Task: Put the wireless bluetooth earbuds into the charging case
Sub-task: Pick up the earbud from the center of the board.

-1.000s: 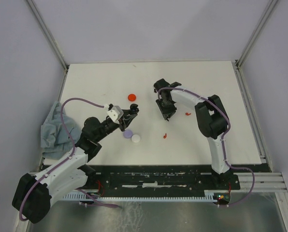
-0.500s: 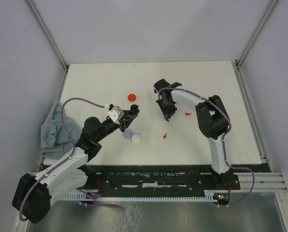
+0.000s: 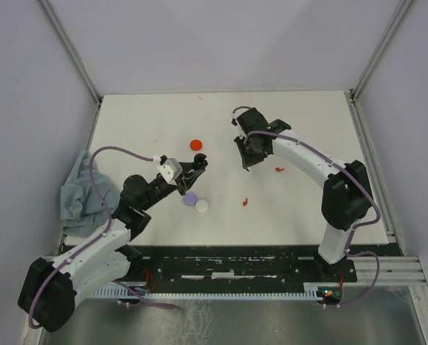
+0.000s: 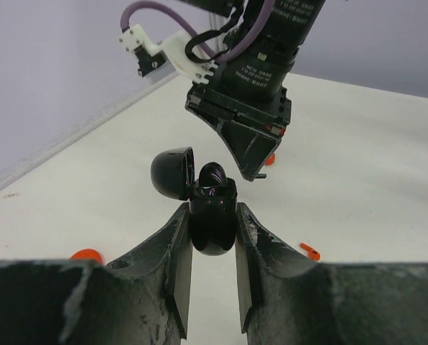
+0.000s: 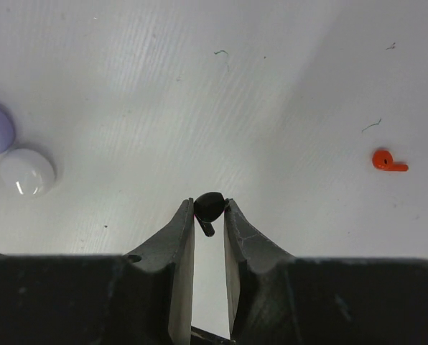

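My left gripper [image 3: 197, 167] is shut on a black charging case [image 4: 212, 215], held above the table with its lid [image 4: 172, 172] open to the left. My right gripper [image 3: 244, 159] is shut on a black earbud [image 5: 209, 205], its stem pointing down between the fingers. In the left wrist view the right gripper [image 4: 257, 162] hangs just behind and above the open case. A red earbud [image 3: 279, 169] lies right of the right gripper, and another red one [image 3: 245, 203] lies nearer the front. One of them also shows in the right wrist view [image 5: 388, 161].
A red disc [image 3: 195, 144] lies behind the left gripper. A lavender disc [image 3: 190, 198] and a white disc [image 3: 202, 205] touch each other just in front of it. A blue-grey cloth [image 3: 77, 190] is bunched at the table's left edge.
The right arm's elbow has swung out to the right and its wrist has moved slightly back, still holding the black earbud. The left gripper with the case has barely moved.
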`<state>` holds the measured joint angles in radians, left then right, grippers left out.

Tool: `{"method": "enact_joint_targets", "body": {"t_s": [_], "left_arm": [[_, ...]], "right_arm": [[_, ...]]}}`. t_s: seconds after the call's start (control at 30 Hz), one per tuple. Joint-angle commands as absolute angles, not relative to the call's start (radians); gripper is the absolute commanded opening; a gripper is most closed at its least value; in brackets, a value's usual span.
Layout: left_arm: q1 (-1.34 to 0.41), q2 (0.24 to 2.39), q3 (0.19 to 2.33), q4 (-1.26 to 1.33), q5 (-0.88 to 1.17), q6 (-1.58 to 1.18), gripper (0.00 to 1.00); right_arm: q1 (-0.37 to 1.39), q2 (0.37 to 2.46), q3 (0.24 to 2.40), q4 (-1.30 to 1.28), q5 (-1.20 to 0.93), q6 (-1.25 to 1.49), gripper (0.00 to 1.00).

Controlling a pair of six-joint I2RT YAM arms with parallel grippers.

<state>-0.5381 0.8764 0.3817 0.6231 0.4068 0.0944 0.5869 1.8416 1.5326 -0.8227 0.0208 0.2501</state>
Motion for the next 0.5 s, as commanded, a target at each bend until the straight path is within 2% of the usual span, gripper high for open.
{"method": "enact_joint_targets", "body": {"t_s": [0.0,0.47], "left_arm": [[-0.535,0.875,0.370,0.755,0.445,0.076,0.03],[-0.535,0.937,0.352,0.935,0.477,0.000,0.03]], "right_arm": [[0.616,1.694,1.524,-0.772,0.014,0.277,0.15],[0.764,1.431,1.499,-0.606,0.034,0.333,0.15]]}}
